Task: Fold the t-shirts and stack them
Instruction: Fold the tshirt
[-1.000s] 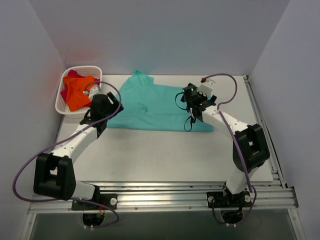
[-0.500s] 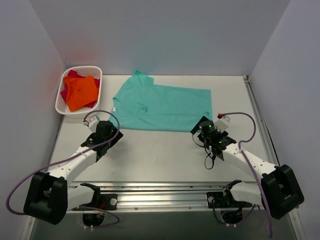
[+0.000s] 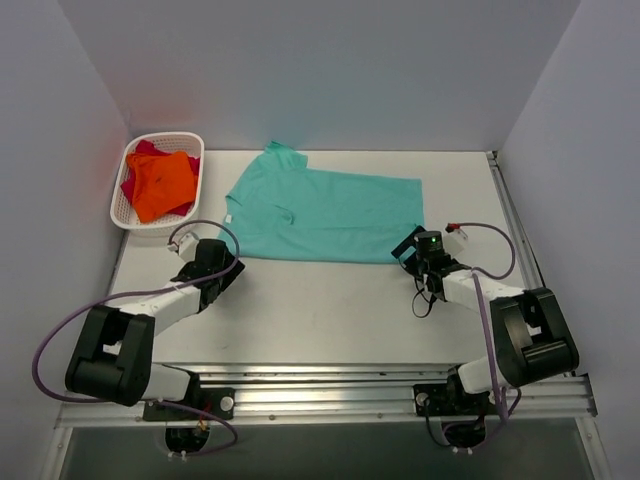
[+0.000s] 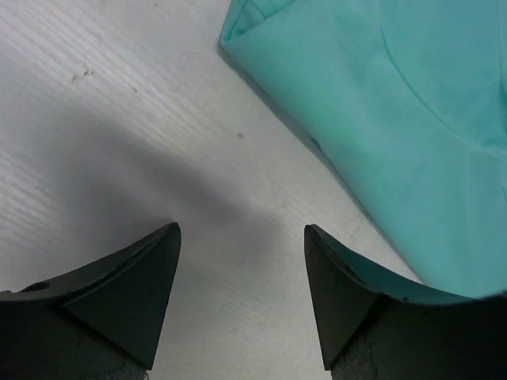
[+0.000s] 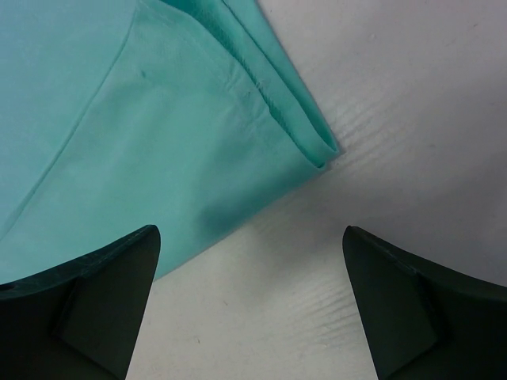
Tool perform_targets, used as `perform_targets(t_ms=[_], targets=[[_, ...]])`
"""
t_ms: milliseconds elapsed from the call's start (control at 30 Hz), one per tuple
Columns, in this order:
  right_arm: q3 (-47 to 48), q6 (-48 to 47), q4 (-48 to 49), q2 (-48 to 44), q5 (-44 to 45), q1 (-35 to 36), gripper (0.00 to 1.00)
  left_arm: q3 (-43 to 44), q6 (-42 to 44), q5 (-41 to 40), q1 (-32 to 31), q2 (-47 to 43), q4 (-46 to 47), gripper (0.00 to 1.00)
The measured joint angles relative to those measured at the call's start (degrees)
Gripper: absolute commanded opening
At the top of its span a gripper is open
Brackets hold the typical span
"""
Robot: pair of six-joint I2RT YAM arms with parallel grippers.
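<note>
Teal t-shirt (image 3: pixel 320 215) lay flat toward the far edge of the desk (image 3: pixel 330 310); limp, light, I judged | my left claw (image 4: pixel 242 237) and right claw (image 5: pixel 249 237) stood apart, empty | best hold: its near corners.

We found the top view bright and evenly lit from above, with faint shadows under the arms on the pale surface (image 3: pixel 330 300) and no glare. A reddish cast tinted the wall (image 3: pixel 100 110) by the basket (image 3: pixel 160 229). In the wrist views, a broad soft shadow spread ahead of the left gripper (image 4: pixel 242 227). The right gripper (image 5: pixel 251 229) showed as dark, blurred silhouettes, and the teal-green t-shirt (image 5: pixel 158 119) was sharp.
</note>
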Motion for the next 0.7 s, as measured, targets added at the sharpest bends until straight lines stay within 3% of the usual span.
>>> perform_targets(t_ms=[233,433,533,567,633,667,700], targets=[[2.5,0.0,2.4,3.7,-0.9,-1.7,0.88,2.4,-0.1,1.2,3.3,6.4,7.7,0.72],[5.2,0.1,4.3,7.6,-1.3,-2.5,0.71,5.7,-0.2,3.7,6.9,12.2,13.3,0.7],[6.0,0.0,5.7,9.5,-1.6,-2.9,0.52,6.4,-0.4,4.4,7.7,14.1,15.7,0.65],[6.1,0.0,6.2,10.1,-1.7,-3.0,0.36,6.7,-0.5,4.4,7.8,14.6,16.2,0.62],[6.3,0.0,6.8,11.3,-2.3,-3.3,0.22,7.3,-0.6,4.7,7.9,15.7,16.7,0.56],[6.3,0.1,7.4,11.8,-2.4,-3.5,0.09,7.7,-0.6,4.9,8.0,16.3,16.9,0.44],[6.3,0.3,7.7,12.2,-2.7,-3.5,0.04,8.0,-0.9,5.2,8.0,16.9,17.2,0.38]])
